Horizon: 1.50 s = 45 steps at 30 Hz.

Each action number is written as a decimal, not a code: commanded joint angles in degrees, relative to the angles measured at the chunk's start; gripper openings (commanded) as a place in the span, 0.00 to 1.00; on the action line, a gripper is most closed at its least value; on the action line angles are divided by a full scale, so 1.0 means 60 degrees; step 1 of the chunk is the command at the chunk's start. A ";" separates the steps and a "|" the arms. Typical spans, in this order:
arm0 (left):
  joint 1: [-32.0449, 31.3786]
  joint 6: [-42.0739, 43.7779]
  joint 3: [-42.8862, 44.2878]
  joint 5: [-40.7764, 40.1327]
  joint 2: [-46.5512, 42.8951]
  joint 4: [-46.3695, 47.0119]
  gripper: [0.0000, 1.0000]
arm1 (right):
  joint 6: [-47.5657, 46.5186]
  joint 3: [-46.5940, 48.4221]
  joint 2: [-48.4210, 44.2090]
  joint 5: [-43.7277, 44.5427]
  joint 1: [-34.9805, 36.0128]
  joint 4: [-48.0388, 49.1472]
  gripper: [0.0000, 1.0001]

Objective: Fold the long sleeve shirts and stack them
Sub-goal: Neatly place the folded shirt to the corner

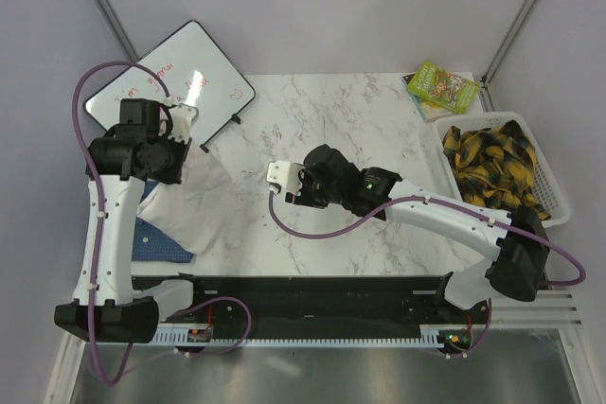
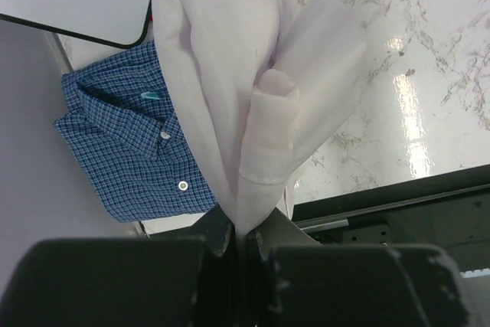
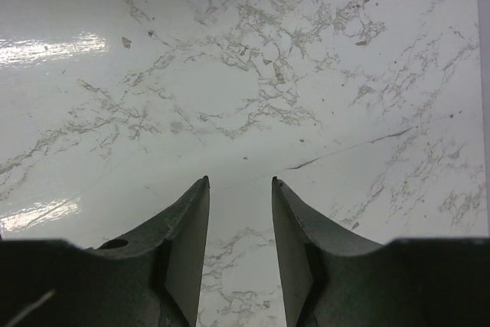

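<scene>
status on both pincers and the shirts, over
Left pincer shut on white shirt, cloth hanging. Right pincer open, empty, over marble table. Blue check shirt folded at left edge; whiteboard just beyond it.

blue shirt point(image 2: 122, 151): partly hidden behind white shirt point(image 2: 214, 74) | whiteboard point(image 1: 204, 59) writing: too small to read
</scene>
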 commanded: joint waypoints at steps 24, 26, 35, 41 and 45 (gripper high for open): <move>0.4673 0.3407 -0.1087 0.1237 0.0517 0.2334 0.02 | -0.0047 -0.0122 -0.0187 0.0092 -0.0035 -0.0310 0.44; 0.4995 0.3540 -0.1219 0.1354 0.0635 0.2481 0.02 | -0.0062 -0.0122 -0.0158 0.0092 -0.0050 -0.0325 0.43; 0.6372 0.4697 -0.2684 0.1325 0.1060 0.4605 0.02 | -0.0033 -0.0107 -0.0099 0.0062 -0.0050 -0.0412 0.43; 0.6988 0.5254 -0.3198 0.1442 0.1513 0.5863 0.02 | -0.0018 -0.0137 -0.0041 0.0048 -0.0035 -0.0456 0.43; 0.7208 0.5445 -0.3300 0.1457 0.1924 0.6172 0.02 | -0.0003 -0.0108 -0.0011 0.0033 -0.0035 -0.0485 0.43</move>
